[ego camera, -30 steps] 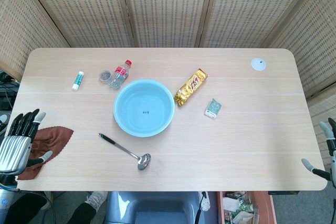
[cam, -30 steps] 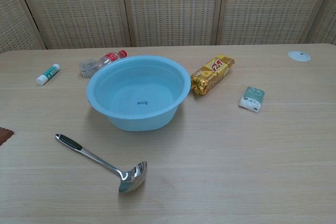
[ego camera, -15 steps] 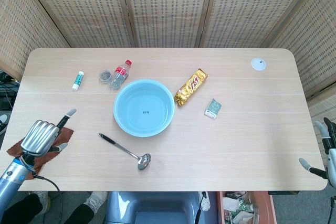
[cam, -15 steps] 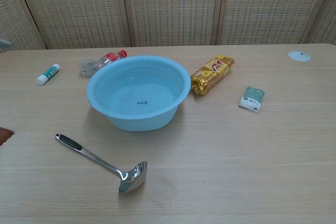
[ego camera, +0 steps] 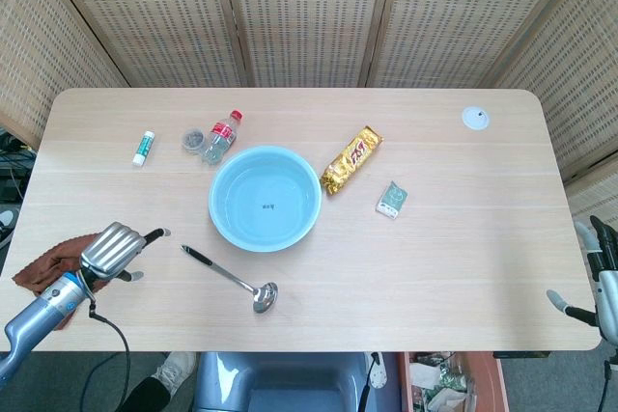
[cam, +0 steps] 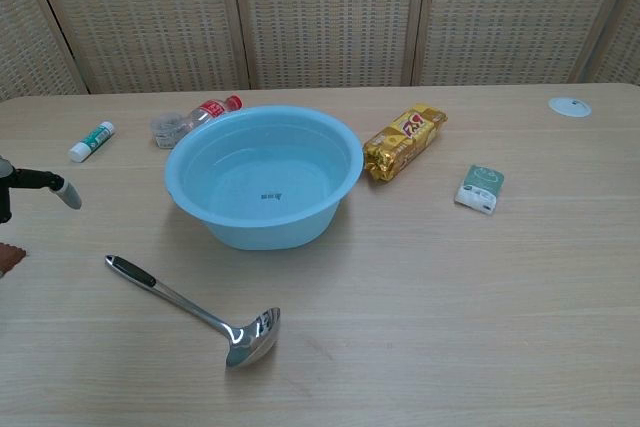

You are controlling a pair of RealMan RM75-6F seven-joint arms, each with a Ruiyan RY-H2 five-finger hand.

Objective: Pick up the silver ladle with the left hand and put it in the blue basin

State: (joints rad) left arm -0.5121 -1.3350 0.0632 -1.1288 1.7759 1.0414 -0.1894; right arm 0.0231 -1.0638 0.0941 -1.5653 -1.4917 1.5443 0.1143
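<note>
The silver ladle (ego camera: 227, 275) with a black handle lies flat on the table, in front of the blue basin (ego camera: 241, 180); its bowl points to the front right. The chest view shows the ladle (cam: 185, 304) and the basin (cam: 262, 162) too, and the basin holds nothing. My left hand (ego camera: 116, 250) hovers low over the table just left of the ladle's handle tip, fingers apart and holding nothing. Only one finger (cam: 45, 183) of it pokes in at the chest view's left edge. My right hand (ego camera: 603, 277) hangs open off the table's right edge.
A brown cloth (ego camera: 43, 267) lies under my left forearm. Behind the basin are a small bottle (ego camera: 220, 135), a round cap (ego camera: 193, 139) and a green-white tube (ego camera: 143, 148). A gold snack pack (ego camera: 351, 159), a small green packet (ego camera: 391, 200) and a white disc (ego camera: 474, 119) lie to the right.
My left hand has moved right from the table's left edge, still partly over the brown cloth, to close by the ladle's handle. The ladle and basin have not moved.
</note>
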